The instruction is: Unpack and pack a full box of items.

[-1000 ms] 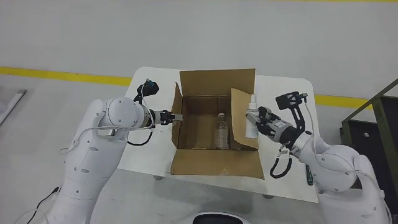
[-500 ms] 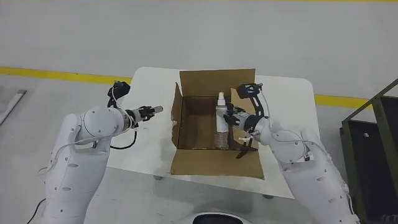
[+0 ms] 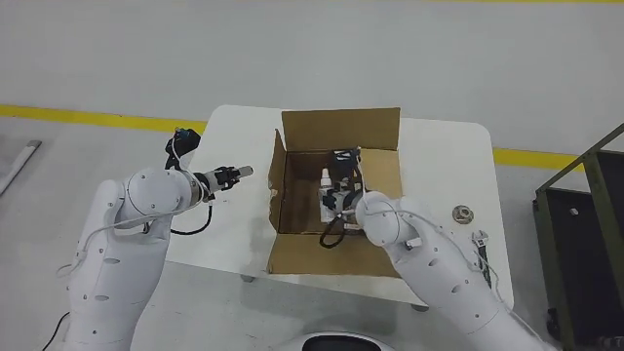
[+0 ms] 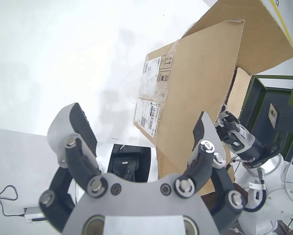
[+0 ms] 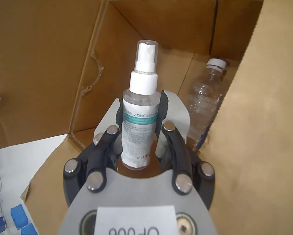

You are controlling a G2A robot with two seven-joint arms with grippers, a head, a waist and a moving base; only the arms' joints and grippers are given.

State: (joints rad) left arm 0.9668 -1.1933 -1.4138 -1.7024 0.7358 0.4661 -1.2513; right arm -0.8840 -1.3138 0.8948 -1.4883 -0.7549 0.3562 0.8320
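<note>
An open cardboard box (image 3: 336,253) stands mid-table with its flaps up. My right gripper (image 5: 141,110) is shut on a white spray bottle (image 5: 139,121) and holds it inside the box (image 5: 51,50), above the floor. From above, the spray bottle (image 3: 326,187) shows just beside the right gripper (image 3: 336,195). A clear plastic water bottle (image 5: 205,99) lies on the box floor next to it. My left gripper (image 4: 144,128) is open and holds nothing, left of the box (image 4: 193,79) over the table; in the top view the left gripper (image 3: 244,171) points at the box's left wall.
The white table (image 3: 234,224) has free room left of the box. A small round object (image 3: 462,214) and a dark thin item (image 3: 485,253) lie on the table's right side. A green metal rack (image 3: 575,205) stands to the right of the table.
My right arm carried the spray bottle from beside the box's right flap over the rim and down into the box. My left arm drew back from the box's left wall, then stayed still.
</note>
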